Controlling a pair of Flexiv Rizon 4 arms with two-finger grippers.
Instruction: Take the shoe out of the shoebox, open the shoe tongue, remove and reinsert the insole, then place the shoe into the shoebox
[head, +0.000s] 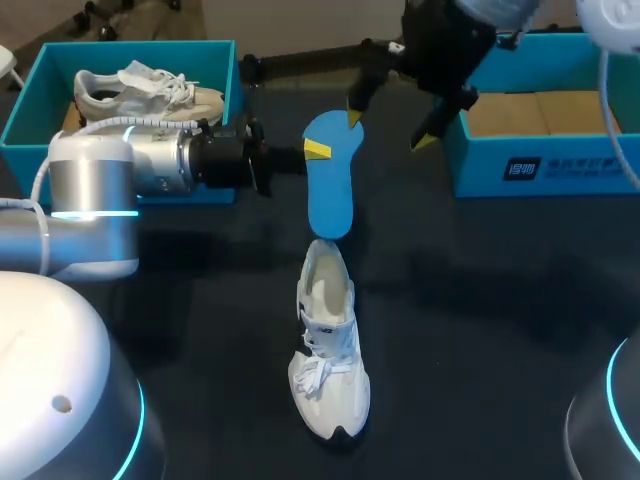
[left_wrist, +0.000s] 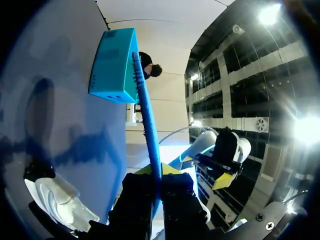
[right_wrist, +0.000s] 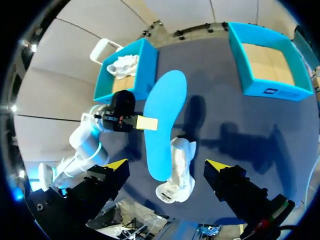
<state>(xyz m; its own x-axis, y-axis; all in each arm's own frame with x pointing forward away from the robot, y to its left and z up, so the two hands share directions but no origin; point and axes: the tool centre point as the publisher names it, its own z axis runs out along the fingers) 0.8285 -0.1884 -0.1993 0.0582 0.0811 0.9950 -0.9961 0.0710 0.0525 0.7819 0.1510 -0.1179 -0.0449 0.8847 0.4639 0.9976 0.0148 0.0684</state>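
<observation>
The left arm comes in from the left of the head view. Its left pincer is closed on the blue insole, with the yellow tips pinching one long edge in the insole's upper half. In the left wrist view the insole stands edge-on between the two fingers, and both press against it.

The insole sits in the upper middle of the head view, its length running down the frame. Its lower end is right above the heel of the white shoe. Whether the two touch cannot be told from this angle, though the insole appears to be held up off the desk.

The white shoe lies on the dark desk in the lower middle of the frame. Its toe points toward the bottom edge, its laces are loose, and its opening faces the insole.

The right arm enters from the upper right. The right pincer hangs above the insole's upper end with its fingers spread wide and nothing between them. In the right wrist view the insole and the shoe both lie ahead of it, well apart from its tips.

A teal shoebox in the upper left corner holds the other shoe, also white. The second shoebox, at the upper right, shows its brown cardboard floor.
</observation>
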